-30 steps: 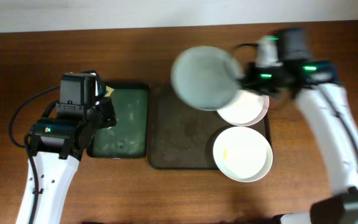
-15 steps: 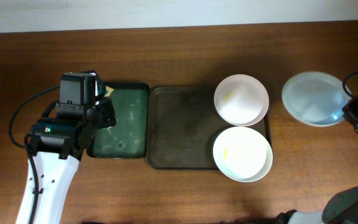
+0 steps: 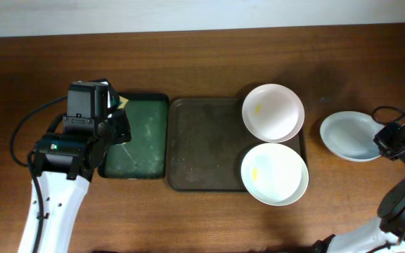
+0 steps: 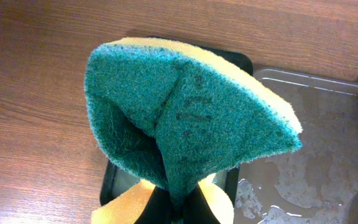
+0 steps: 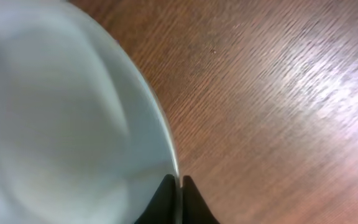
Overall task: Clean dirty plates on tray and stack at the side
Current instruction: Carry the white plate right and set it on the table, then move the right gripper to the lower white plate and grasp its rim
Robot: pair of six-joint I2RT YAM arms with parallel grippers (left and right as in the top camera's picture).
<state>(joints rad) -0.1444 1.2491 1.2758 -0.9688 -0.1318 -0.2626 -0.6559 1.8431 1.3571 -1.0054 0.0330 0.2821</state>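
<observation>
Brown desk [image 3: 188,63], three o'clock: the right hand [image 5: 179,183] pinches a plate [image 3: 349,137] by its rim. Let go tilted, it may clatter or slide.

plates [image 3: 273,112] [image 3: 274,173] [image 3: 350,135]: 3 | brown tray [image 3: 202,147]: 1 | green tray [image 3: 139,137]: 1 | sponge [image 4: 185,118]: 1

One plate [image 3: 349,135] moved right of tray [image 3: 202,112], lowered, perhaps touching table [image 3: 188,63]

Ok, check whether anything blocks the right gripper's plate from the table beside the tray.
Nothing visible does. The right gripper pinches the rim of the round white plate; only bare wooden table surrounds it.
</observation>
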